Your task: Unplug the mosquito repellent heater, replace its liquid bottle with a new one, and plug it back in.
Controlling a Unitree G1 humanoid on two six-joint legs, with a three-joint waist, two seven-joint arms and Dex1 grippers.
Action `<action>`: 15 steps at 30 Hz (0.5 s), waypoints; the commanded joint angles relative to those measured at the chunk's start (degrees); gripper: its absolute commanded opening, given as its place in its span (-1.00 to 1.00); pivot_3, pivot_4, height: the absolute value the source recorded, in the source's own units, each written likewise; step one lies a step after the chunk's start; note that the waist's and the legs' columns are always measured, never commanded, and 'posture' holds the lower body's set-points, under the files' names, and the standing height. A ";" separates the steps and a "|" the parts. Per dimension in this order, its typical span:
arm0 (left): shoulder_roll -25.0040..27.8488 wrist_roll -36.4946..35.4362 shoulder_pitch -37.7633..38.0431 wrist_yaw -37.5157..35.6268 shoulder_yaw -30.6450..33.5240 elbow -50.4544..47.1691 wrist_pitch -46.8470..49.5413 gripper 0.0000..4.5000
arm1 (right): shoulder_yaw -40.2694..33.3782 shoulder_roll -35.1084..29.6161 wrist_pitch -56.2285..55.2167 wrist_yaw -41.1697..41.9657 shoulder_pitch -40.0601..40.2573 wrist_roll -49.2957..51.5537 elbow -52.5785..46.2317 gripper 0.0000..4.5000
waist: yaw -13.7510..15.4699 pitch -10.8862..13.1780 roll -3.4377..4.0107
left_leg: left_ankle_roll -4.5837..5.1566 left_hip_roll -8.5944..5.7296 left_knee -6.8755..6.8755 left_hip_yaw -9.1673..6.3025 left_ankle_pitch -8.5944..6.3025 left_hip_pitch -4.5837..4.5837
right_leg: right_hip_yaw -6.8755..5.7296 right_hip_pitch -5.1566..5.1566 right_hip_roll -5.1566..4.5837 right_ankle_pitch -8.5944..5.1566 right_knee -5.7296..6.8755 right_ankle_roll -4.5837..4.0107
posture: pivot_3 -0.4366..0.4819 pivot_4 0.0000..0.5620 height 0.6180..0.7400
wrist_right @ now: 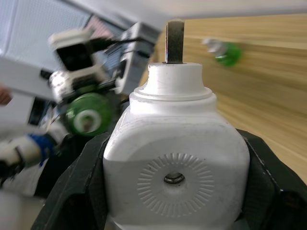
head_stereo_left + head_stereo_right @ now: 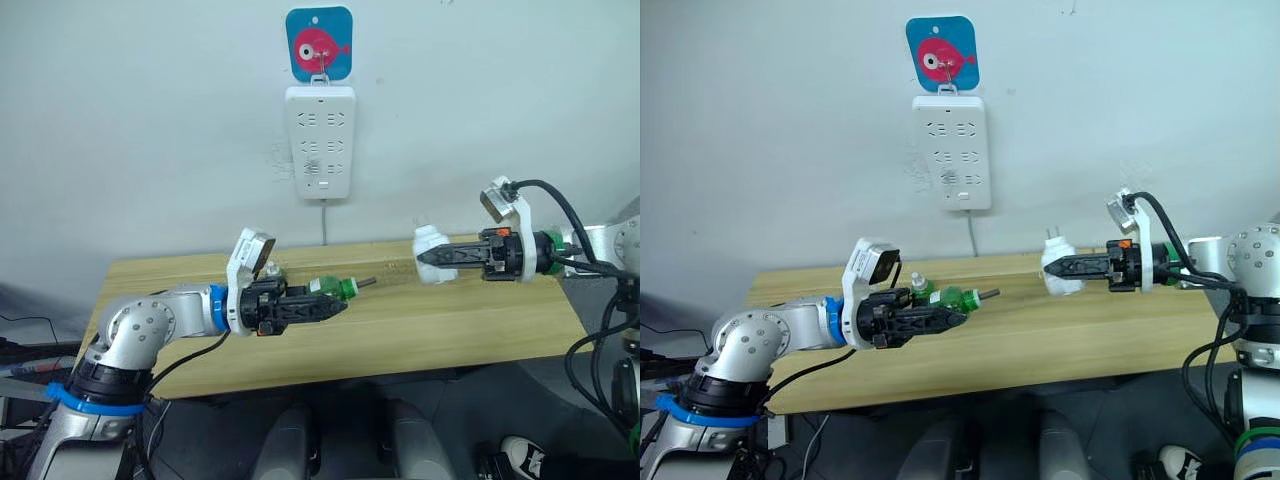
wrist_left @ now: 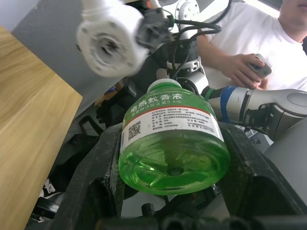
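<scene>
The right gripper (image 2: 428, 256) holds the mosquito repellent heater (image 2: 431, 254) above the right part of the desk (image 2: 480, 320), jaws pinching its white body, prongs up, bottle socket facing left. The left gripper (image 2: 335, 305) has its jaws clamped on a green liquid bottle (image 2: 334, 291), wick end pointing right toward the heater, the two well apart. A second green bottle (image 2: 921, 287) stands on the desk just behind the left gripper. Risks as judged: the wick may miss the socket, since both items hang in free air and any tilt would jam or bend it; the smooth rounded bottle may rotate in the jaws while being screwed in; liquid may spill if the neck is forced. The wall power strip (image 2: 320, 142) stands empty.
</scene>
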 commanded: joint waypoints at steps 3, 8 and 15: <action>-1.51 0.67 -0.05 0.60 3.31 -2.00 -0.29 0.01 | 12.37 -2.23 -16.98 -5.15 1.66 -22.69 1.61 0.33 | -0.02 0.00 0.00 | -0.01 0.00 0.00 0.01 0.00 0.00 | -0.01 0.01 -0.01 -0.05 0.00 -0.08 | -0.34 -0.25 1.00; -2.67 5.95 0.85 -0.60 1.62 -4.87 -2.46 0.01 | 21.84 0.43 -24.96 -7.18 -0.47 -37.87 13.20 0.33 | 0.01 0.01 -0.01 | -0.02 -0.08 -0.01 0.15 0.01 -0.01 | 0.05 -0.05 -0.05 -0.05 0.00 -0.10 | -0.29 -0.23 1.00; -3.67 6.60 4.24 1.39 3.46 -9.08 -2.28 0.01 | 23.47 5.88 -31.11 -7.56 -5.22 -49.75 32.09 0.33 | 0.03 0.03 -0.04 | -0.02 -0.06 -0.03 0.10 0.01 0.00 | 0.04 -0.04 -0.06 -0.04 0.00 -0.11 | -0.21 -0.17 1.00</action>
